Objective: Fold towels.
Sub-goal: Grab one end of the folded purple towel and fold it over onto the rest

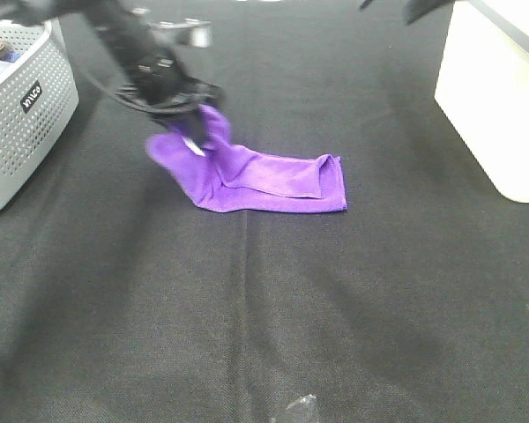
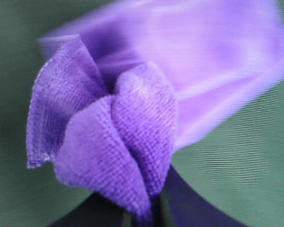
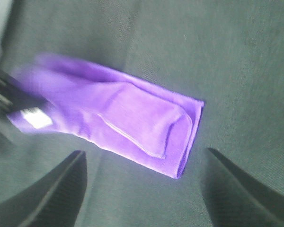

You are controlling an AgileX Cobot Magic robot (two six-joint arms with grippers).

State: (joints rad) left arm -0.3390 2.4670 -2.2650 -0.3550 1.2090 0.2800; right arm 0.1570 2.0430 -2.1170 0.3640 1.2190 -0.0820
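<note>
Left gripper (image 1: 185, 110), upper left of the high view: jaws clamped on 1 bunched end of the purple towel (image 1: 278, 181), holding that end off the black cloth surface (image 1: 264, 317). The remainder lies doubled at centre frame, and a white tag (image 1: 194, 146) shows at the raised end. Right gripper (image 3: 142, 189): fingers spread apart, empty, well clear of the towel. Assessment: a further fold is in hand. The next move calls for carrying the raised end over the flat end, edges aligned, before release.
</note>
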